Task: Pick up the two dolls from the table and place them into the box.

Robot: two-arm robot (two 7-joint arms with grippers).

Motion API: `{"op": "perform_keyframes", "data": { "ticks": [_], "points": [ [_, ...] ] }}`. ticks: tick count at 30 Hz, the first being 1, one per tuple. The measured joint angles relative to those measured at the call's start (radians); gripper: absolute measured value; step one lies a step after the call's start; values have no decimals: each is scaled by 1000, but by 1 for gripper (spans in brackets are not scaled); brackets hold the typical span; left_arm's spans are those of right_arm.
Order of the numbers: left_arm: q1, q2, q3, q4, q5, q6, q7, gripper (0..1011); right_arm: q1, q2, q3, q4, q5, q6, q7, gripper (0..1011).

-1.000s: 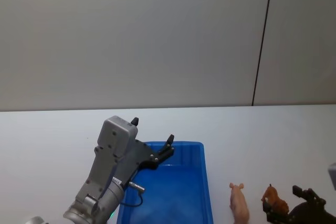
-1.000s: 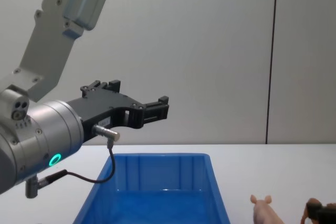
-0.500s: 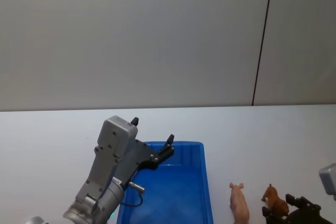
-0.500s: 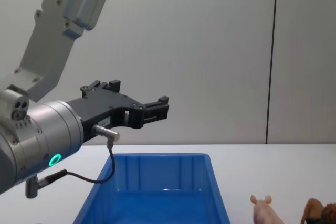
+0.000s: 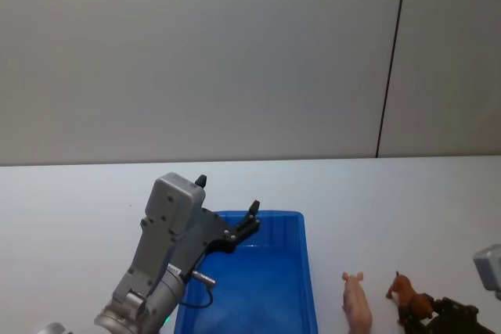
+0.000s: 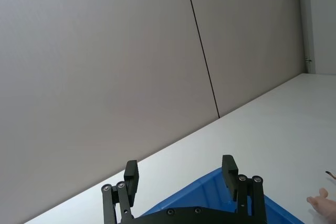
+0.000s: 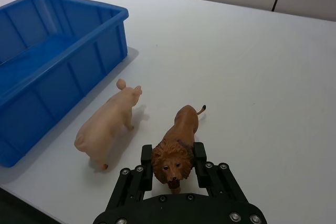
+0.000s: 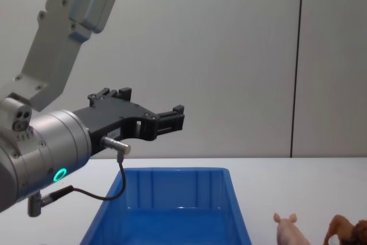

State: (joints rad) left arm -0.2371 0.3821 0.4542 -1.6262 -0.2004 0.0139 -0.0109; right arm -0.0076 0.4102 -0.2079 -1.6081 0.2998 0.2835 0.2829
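Brown and shaggy, the lion (image 7: 186,124) is the doll we have hold of. Our right hand (image 7: 173,149) has its two fingers (image 7: 146,157) pressed on both sides of the lion's head, so it is closed on the lion. The lion's face looks at the hand and its tail points away, so its long body runs straight out from the hand. We cannot tell if its feet have left the worktop (image 7: 252,66).

The blue box (image 7: 84,2) is where the lion must go. The lion is on the box's right side, near it but not touching. The pink pig (image 7: 107,127) lies between the lion and the box, just beside the box's right wall. So we think the lion has to go up and over the pig to reach the box.

Our left hand (image 6: 179,174) hangs above the box's far left corner. Its fingers are spread wide and it holds nothing. The right hand is much nearer to both dolls.
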Motion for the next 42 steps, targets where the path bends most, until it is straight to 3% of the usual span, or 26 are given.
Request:
{"op": "perform_keyframes", "data": {
  "ticks": [14,23,34,42],
  "points": [
    [0,0,0,0,0,0,0,1002,7,2,6,-51,-19,-76,-15,439],
    [0,0,0,0,0,0,0,1002,60,-11,9,-95,-15,-107,36,439],
    [0,0,0,0,0,0,0,1002,140,-60,-16,-81,4,-69,128,439],
    [0,0,0,0,0,0,0,1002,194,-114,-57,-35,7,-15,195,439]
  ]
}}
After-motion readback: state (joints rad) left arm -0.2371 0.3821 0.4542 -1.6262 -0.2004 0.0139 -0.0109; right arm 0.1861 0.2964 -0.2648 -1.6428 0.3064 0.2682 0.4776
